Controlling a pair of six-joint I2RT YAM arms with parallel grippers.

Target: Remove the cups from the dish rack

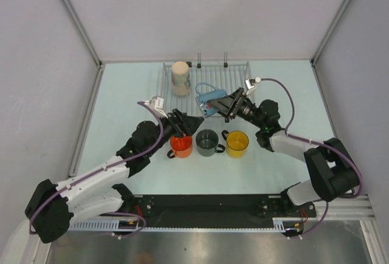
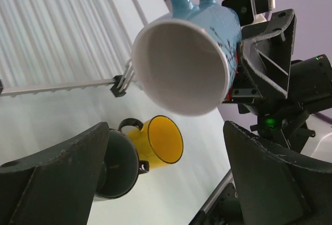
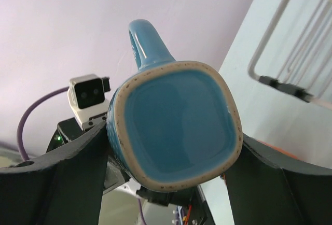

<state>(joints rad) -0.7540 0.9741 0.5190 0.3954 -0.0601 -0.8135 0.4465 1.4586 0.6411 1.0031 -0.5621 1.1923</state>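
Mug in light blue [image 1: 209, 101] hangs sideways over the near edge of the dish rack [image 1: 238, 73], pinched by the outstretched right end effector [image 1: 219, 104], mouth toward the left end effector [image 1: 180, 131], spread wide beside the orange mug [image 1: 181, 148].

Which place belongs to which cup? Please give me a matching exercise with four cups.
Cups: 1 cream mug; 2 light blue mug; 3 dark grey mug; 4 yellow mug.
Places: A on the table, right end of the row; B in the right pincer; C standing on the dish rack; D on the table, middle of the row.
Pairs: 1-C; 2-B; 3-D; 4-A.
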